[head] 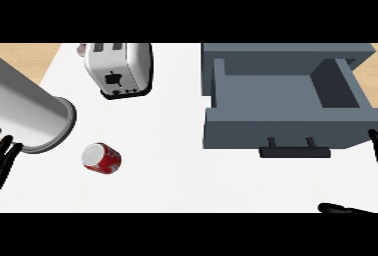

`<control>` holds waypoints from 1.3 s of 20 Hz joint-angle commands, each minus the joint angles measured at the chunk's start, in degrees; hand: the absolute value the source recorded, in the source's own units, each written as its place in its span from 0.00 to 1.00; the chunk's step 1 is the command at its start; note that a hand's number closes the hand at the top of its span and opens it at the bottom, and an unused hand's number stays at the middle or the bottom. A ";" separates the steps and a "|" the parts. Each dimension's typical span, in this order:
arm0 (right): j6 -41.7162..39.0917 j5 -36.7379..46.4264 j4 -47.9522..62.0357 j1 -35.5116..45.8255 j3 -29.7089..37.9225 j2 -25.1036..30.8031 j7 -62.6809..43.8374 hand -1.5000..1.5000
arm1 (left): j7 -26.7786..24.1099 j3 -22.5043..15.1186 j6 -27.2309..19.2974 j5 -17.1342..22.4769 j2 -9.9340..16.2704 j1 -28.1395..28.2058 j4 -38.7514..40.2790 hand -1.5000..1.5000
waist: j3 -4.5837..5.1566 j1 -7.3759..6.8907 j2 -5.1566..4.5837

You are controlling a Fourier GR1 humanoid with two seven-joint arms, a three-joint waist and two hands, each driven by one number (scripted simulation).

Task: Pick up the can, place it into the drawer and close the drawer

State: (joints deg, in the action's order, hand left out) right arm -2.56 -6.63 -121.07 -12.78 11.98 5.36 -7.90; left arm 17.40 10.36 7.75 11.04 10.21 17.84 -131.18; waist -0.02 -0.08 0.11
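The can (102, 157) was red with white markings, its top a pale silver-grey. The drawer (284, 107) was slate blue-grey all over, inside and out, and its handle (294, 151) was darker, near black. The toaster (118, 69) was white and shiny with black slots and a black knob. The cylinder on the left was light metallic grey. The left hand (7, 150) and the right hand (343, 208) were black. The desk (177, 170) was plain white, with pale wood-grain tan beyond its edge.

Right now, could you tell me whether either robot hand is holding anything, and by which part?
Nothing is held. The can lies free on the counter, apart from the left robot hand and right robot hand.
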 commanded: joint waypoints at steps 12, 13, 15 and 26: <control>-10.29 -10.44 -4.00 -10.47 10.14 0.93 4.43 0.00 | 12.90 8.86 -2.82 14.30 -1.99 -2.07 -4.35 0.00 | 0.00 0.46 0.02; -8.58 -8.99 0.29 -5.04 9.97 2.01 2.76 0.00 | 10.60 9.54 0.07 15.28 -2.07 -1.57 -0.94 0.00 | 0.02 0.04 -0.05; -13.13 -11.86 1.93 -9.55 12.59 2.76 6.28 0.00 | 15.58 12.58 -1.73 21.09 -0.81 -1.23 -4.08 0.00 | 0.00 0.15 0.04; -17.24 -10.91 -3.44 -14.39 12.85 -2.75 7.77 0.00 | 11.11 3.03 -5.44 7.56 -6.79 -11.61 9.72 0.00 | 0.01 0.80 -0.10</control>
State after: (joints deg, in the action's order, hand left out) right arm -17.32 -18.68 -122.28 -23.68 25.67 5.55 -2.50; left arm 29.87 16.53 4.63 23.56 5.21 10.34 -125.96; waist 0.00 0.39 0.04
